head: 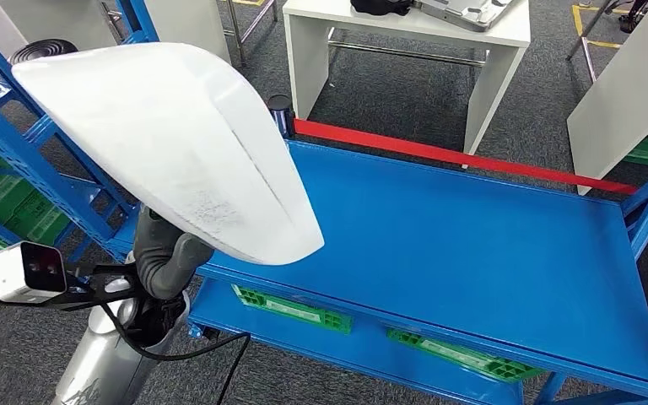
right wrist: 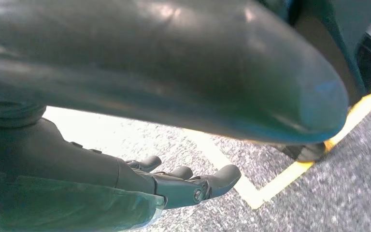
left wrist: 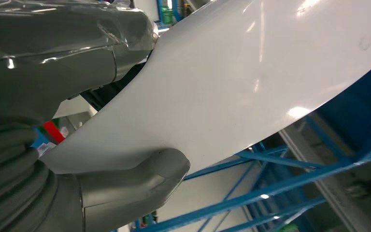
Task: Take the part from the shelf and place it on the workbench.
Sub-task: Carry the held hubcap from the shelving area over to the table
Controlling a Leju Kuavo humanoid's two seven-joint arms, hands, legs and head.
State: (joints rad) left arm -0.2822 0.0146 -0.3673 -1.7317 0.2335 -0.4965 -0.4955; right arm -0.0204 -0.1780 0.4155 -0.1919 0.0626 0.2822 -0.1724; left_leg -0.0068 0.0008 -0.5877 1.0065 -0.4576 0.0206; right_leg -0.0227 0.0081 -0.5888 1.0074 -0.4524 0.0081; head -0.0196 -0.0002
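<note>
**White part held over the near left corner of the blue tabletop**

You see the blue tabletop (head: 472,228) filling the centre and right of the head view, with a red tape line (head: 464,158) along its far edge. Blue shelf frames (head: 25,160) stand at the left of the frame, and a white table (head: 405,34) sits at the top centre.

The white part (head: 177,152), a large smooth curved shell, takes up the upper left of the head view and hangs over the tabletop's near left corner, off the surface. Your left hand (head: 164,257) grips its lower edge from beneath; in the left wrist view the thumb (left wrist: 140,181) presses one face of the part (left wrist: 251,82), with dark fingers on the other.

Your right hand (right wrist: 174,186) hangs over grey carpet (right wrist: 319,203) with a yellow line (right wrist: 290,176), its fingers (right wrist: 222,176) loosely extended and holding nothing.
</note>
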